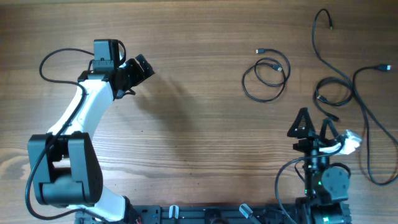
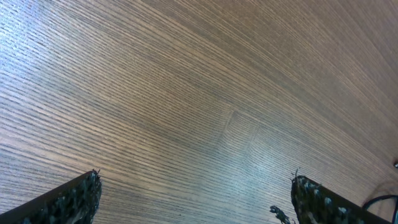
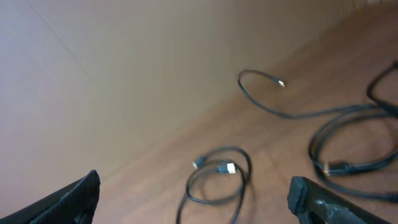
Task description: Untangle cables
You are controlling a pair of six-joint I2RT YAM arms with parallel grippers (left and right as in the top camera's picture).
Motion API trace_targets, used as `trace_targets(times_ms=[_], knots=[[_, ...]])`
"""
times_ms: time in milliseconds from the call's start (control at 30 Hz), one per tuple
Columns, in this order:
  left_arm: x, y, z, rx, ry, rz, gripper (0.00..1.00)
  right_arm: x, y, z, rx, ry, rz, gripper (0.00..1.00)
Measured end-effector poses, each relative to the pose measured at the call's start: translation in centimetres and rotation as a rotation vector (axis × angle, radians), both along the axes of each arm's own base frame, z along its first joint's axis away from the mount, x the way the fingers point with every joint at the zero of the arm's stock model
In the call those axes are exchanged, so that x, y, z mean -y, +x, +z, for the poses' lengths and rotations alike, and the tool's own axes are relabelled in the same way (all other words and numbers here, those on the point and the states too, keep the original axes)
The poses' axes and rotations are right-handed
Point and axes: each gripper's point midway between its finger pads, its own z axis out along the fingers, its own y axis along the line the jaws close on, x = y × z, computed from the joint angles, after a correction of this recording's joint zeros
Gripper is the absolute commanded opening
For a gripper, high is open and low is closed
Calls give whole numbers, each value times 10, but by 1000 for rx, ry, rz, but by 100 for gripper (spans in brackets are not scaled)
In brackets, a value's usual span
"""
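A wooden desk (image 1: 199, 143) is seen from above, with a robot arm at each side. The left claw (image 1: 139, 67) is over bare wood at the upper left, its fingers spread wide with nothing between them. The right claw (image 1: 314, 127), low on the right, is also spread and empty. The thin black cables (image 1: 336, 71) lie on the right half of the desk. A small coiled cable (image 3: 229, 168) sits apart, while a looped cable (image 3: 339, 167) and longer cords cross one another near the right edge.
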Motion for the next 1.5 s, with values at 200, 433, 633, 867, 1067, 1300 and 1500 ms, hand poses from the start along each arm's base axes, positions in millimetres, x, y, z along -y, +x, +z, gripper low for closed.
trace_targets(times_ms=[200,433,633,867,1067,1300,1500], knots=[[0,0,0,0,0,0,100,0,-1,24,115,12,0,100],[0,0,0,0,0,0,100,0,1,-4,-3,0,0,100],[0,0,0,0,0,0,100,0,1,-4,-2,0,0,100],[0,0,0,0,0,0,100,0,1,-4,-2,-5,-2,100],[0,0,0,0,0,0,100,-8,1,-5,-34,-286,40,100],[0,0,0,0,0,0,100,-25,2,-9,-49,-680,132,100],[0,0,0,0,0,0,100,-30,2,-9,-41,-758,157,100]])
